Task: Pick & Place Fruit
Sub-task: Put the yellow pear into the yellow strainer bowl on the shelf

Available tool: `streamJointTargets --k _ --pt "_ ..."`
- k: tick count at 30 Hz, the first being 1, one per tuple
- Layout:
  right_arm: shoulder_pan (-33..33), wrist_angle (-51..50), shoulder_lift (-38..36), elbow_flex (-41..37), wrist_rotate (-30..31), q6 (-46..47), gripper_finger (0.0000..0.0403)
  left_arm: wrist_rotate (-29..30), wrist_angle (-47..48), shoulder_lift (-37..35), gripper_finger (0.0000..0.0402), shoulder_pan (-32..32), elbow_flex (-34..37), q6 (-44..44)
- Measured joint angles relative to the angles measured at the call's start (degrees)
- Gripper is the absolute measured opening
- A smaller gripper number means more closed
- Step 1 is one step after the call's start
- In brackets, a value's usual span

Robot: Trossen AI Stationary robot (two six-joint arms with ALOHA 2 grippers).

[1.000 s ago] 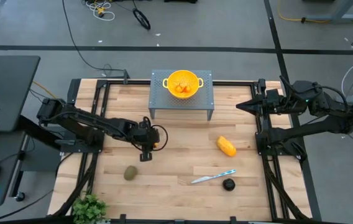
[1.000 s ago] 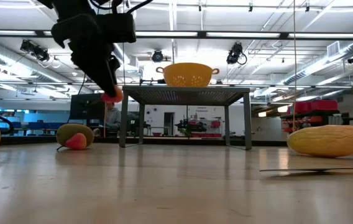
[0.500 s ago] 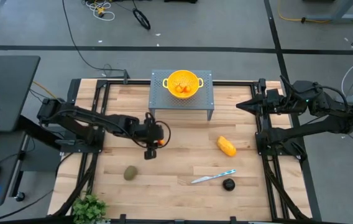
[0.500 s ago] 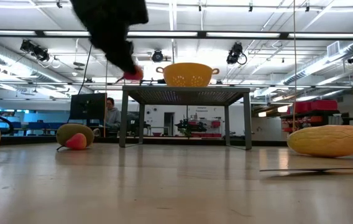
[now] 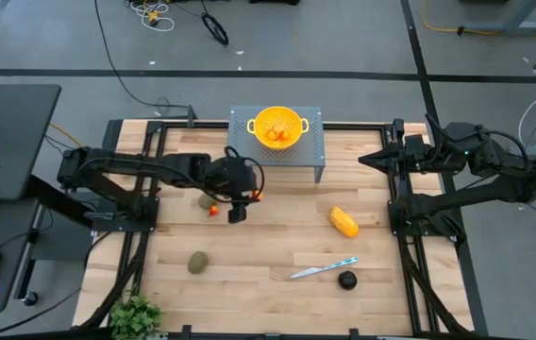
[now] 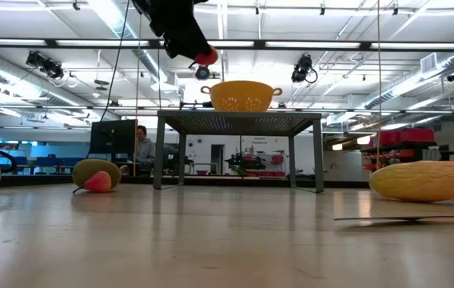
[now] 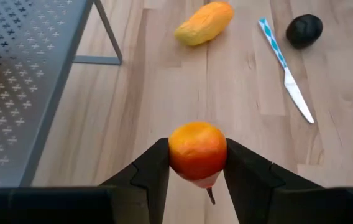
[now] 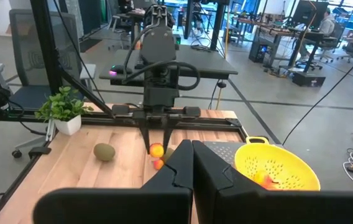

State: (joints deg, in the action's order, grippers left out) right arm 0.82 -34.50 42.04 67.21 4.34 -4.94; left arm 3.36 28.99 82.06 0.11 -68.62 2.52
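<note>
So some fruit sits in the yellow bowl (image 5: 278, 126), the left end effector (image 5: 240, 195) squeezes a small orange fruit (image 7: 197, 150) up high, the right end effector (image 5: 366, 160) waits closed, and five pieces stay on the bench (image 5: 268, 246)

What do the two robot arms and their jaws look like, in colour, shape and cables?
Both arms are black, built of slim jointed links. The left arm carries a dark looping cable near its wrist, seen from above and from the right wrist camera. The right arm also has black cables along it. Each ends in a gripper, left gripper and right gripper, with two matte black, angular, wedge-shaped jaws. No markings are readable.
</note>
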Motion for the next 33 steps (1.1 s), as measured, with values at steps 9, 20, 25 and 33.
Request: streamJointTargets --k 9,20,25,33 --pt "0.00 0.00 0.00 -0.01 0.02 0.01 0.0000 -2.79 0.15 0.00 0.0144 1.91 0.00 -0.42" --pt "0.01 0.00 0.00 0.00 0.07 -0.01 0.0000 -7.42 0.04 0.00 0.0144 8.29 0.00 -0.16" --pt "0.00 0.00 0.00 -0.01 0.06 -0.01 0.0000 -8.49 0.01 0.00 0.0144 13.09 0.00 -2.60" --pt "0.00 -0.01 -0.01 0.01 0.04 -0.01 0.0000 -11.93 0.02 0.00 0.0144 18.59 0.00 -2.99"
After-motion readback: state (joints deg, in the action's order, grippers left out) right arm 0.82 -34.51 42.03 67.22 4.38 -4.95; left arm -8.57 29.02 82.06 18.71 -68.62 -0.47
